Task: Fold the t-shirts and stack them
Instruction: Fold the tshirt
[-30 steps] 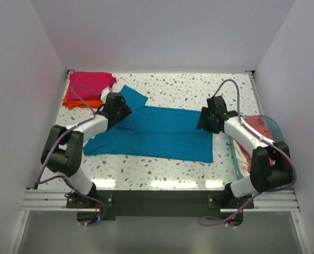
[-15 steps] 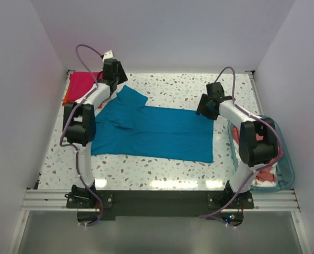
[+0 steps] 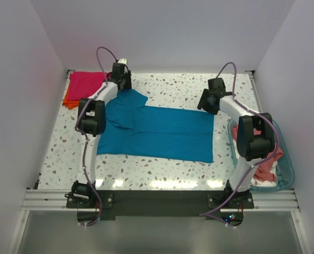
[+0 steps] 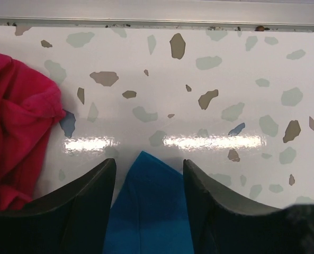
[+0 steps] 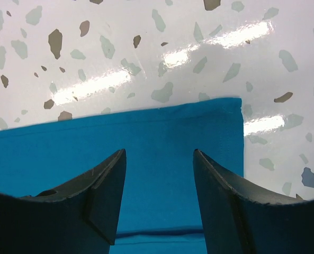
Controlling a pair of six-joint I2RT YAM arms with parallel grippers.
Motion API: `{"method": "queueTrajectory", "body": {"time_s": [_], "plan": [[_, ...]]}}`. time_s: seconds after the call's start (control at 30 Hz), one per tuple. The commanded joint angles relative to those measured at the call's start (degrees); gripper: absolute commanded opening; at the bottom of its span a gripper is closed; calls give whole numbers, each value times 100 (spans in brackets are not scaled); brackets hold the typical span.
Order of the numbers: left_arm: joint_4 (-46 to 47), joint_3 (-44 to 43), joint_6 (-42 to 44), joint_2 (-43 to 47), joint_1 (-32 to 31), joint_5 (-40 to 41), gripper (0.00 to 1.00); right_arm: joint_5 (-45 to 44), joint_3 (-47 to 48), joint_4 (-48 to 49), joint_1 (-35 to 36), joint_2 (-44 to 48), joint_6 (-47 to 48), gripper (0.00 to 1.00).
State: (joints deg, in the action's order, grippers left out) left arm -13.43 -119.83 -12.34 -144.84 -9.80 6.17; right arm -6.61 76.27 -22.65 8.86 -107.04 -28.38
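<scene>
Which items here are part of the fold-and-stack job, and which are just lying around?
Job:
- teal t-shirt, spread flat
- magenta t-shirt, folded, on top of the orange one
- orange t-shirt
- salmon t-shirt, in the basket

Not job:
- blue-tinted plastic basket
- speckled table

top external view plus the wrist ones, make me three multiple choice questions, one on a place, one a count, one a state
1. Where is the basket?
A: at the right side of the table
B: at the far left corner
C: mid-table

2. How many shirts are stacked at the far left corner?
A: none
B: two
C: four

3. The left pincer is:
A: shut on pink cloth
B: out of view
C: open, a corner of the teal shirt showing in the gap

Key:
1 A, its blue rim shows at the right edge.
2 B, the magenta shirt lies on the orange shirt.
3 C, the left wrist view shows the gap.
</scene>
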Motion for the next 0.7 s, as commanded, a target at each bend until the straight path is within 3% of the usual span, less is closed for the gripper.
{"method": "queueTrajectory", "body": {"time_s": [0.0,0.2,0.4,0.67], "plan": [[-177,-269,153,-124,31,-292,52,-244,178,191,-60,70,96,57],[-20,-24,4,-63,31,-573,19,-306,90,68,-227,79,35,55],[367,275,-181,289,66,-591,0,-288,134,-99,-481,-106,17,56],[1097,768,-620,877,277,-1030,0,-139,572,-300,-658,-791,8,55]]}}
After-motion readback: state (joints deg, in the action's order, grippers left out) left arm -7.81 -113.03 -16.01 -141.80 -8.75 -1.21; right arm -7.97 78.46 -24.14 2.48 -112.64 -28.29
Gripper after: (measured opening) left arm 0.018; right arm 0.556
